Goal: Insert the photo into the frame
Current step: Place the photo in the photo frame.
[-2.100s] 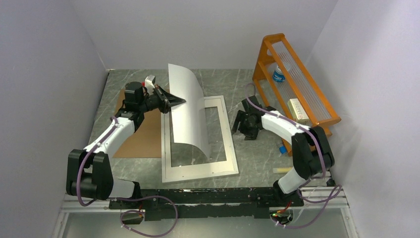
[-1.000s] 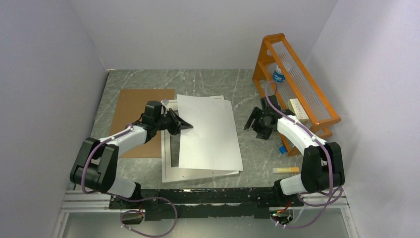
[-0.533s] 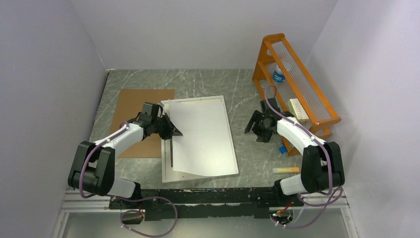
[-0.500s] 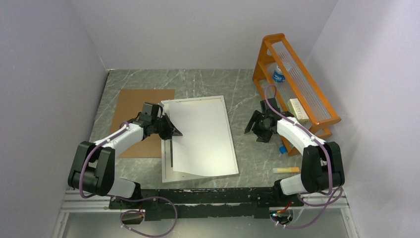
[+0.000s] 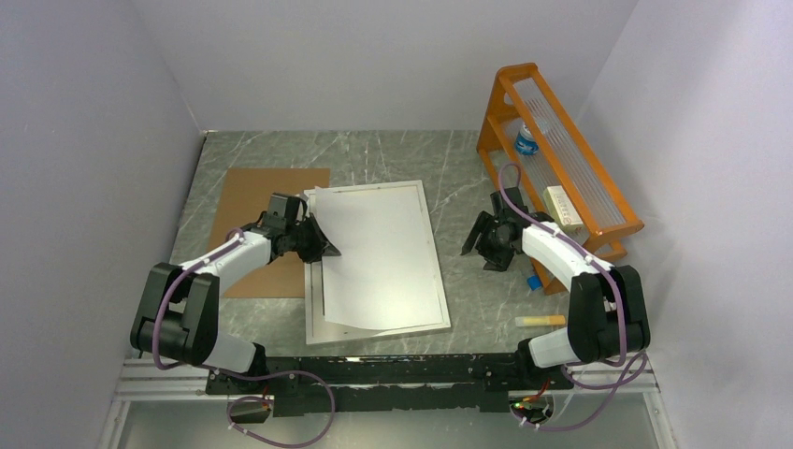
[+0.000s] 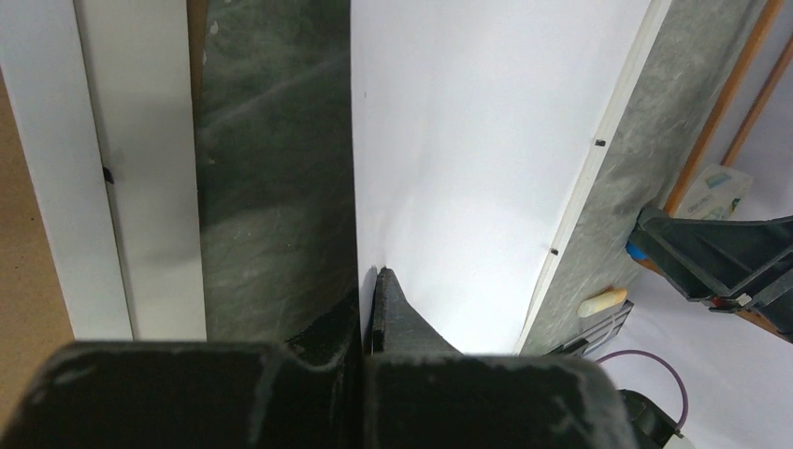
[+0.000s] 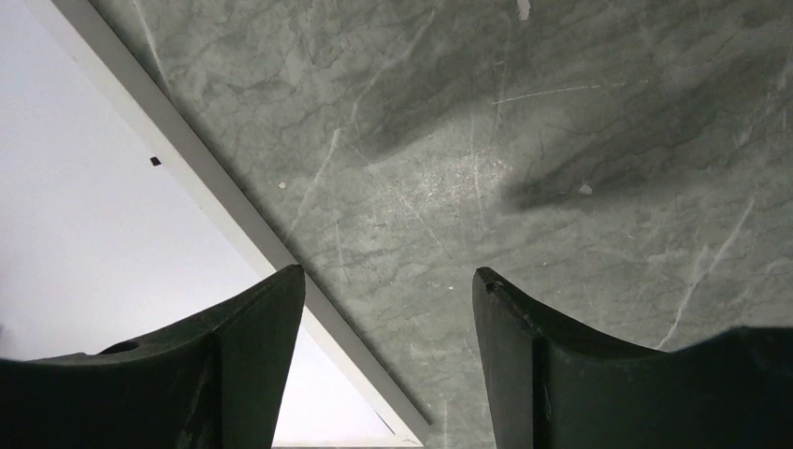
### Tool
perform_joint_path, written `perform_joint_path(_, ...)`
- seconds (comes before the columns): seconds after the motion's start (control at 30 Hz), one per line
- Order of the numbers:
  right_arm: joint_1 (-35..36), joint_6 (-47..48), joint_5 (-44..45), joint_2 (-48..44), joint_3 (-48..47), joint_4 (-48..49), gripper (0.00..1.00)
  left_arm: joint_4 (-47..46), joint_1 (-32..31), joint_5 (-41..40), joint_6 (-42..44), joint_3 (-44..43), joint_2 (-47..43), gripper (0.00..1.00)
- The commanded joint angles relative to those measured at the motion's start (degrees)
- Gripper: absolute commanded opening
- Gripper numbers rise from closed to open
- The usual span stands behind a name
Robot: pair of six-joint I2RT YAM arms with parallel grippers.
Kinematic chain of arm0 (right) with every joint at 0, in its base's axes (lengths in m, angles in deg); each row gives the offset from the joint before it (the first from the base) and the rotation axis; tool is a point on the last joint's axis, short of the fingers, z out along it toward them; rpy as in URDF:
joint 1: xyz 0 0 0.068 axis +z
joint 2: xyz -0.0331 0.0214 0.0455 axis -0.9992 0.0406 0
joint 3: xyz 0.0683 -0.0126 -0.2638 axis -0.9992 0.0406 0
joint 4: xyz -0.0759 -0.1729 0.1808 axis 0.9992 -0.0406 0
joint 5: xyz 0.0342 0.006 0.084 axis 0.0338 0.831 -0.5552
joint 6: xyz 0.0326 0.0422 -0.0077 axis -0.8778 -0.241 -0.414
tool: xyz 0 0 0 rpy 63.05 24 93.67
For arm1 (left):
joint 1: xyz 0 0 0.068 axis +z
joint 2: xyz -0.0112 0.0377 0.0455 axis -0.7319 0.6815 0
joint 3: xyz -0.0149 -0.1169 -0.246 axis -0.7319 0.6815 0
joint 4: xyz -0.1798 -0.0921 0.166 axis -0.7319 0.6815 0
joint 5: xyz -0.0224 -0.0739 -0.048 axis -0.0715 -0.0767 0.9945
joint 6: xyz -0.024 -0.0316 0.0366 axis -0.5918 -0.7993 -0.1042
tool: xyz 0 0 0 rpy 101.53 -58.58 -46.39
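The photo (image 5: 379,257) has settled flatter in the frame (image 7: 224,201); left fingers (image 5: 329,251) pinch its left edge, right fingers (image 5: 477,245) gape empty, open bench (image 5: 468,168) beneath them.

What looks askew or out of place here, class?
The photo, white side up, lies slightly crooked over the frame: a dark strip of the opening shows beside its left edge, where the left gripper pinches it, jaws shut, and its near-left corner looks curled.
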Motion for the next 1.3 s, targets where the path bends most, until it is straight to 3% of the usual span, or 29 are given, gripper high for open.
perform_joint_path(0.0,-0.3,0.9,-0.3,0.0,0.5,1.5,0.69,-3.0,0.4,-0.3,1.4,-1.5,0.6,0.02)
perform_joint_path(0.37,-0.3,1.7,-1.5,0.6,0.2,1.9,0.69,-5.3,0.8,0.2,2.1,-2.7,3.2,0.02)
perform_joint_path(0.77,-0.1,3.4,-11.5,-1.7,1.5,7.5,0.66,-8.2,0.8,0.7,1.2,0.5,2.8,0.03)
perform_joint_path(0.9,0.8,3.7,-14.5,-2.3,1.5,9.7,0.61,-7.0,0.9,2.4,3.3,-0.5,3.6,0.03)
perform_joint_path(1.03,3.6,3.4,-16.1,-2.9,0.9,11.7,0.50,-5.8,0.8,3.0,3.7,-2.0,6.0,0.02)
perform_joint_path(1.27,10.7,-2.2,-13.9,0.4,0.1,13.9,0.44,-3.9,0.8,2.2,3.3,-3.0,7.1,0.18)
